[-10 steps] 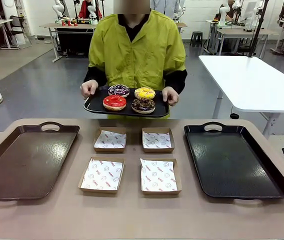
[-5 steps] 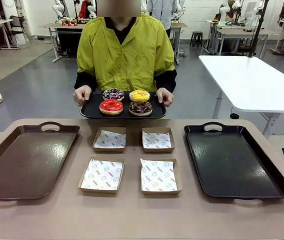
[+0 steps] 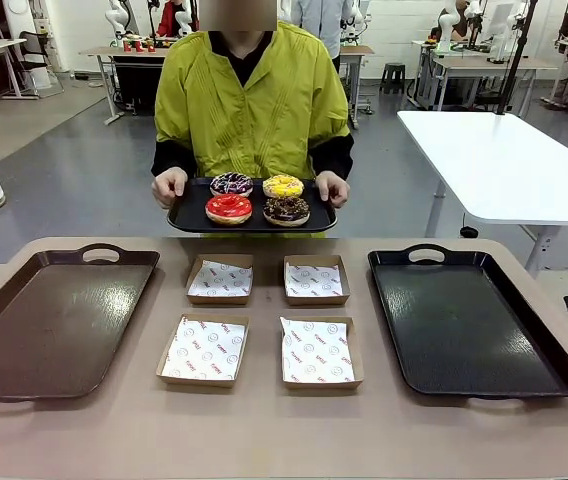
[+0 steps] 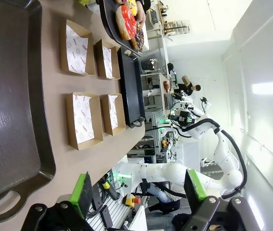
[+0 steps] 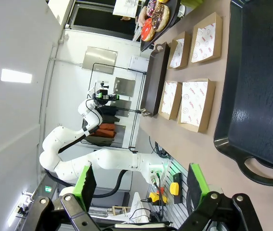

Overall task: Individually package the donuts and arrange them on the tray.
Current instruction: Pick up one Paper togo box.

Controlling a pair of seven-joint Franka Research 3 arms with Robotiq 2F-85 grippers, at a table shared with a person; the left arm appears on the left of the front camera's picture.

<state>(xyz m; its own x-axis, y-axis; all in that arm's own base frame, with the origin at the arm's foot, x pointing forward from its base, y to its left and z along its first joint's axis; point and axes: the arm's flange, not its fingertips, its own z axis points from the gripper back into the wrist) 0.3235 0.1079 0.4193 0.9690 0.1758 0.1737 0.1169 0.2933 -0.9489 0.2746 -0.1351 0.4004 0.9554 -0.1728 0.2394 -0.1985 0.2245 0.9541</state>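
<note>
Four frosted ring donuts (image 3: pixel 257 197) sit past the tabletop's (image 3: pixel 264 440) far edge (on the person's black tray (image 3: pixel 179 217)), midway between the left pincer (image 4: pixel 137 188) and right pincer (image 5: pixel 141 182), both spread.

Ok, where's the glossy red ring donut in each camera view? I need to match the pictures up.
Front view: glossy red ring donut upper centre, near-left on the black tray that the person holds beyond the table.
Left wrist view: top edge, just left of centre, on that tray.
Right wrist view: top, about centre, lowest donut there.
Shared landmark: four square brown cardboard trays with printed white paper.
</note>
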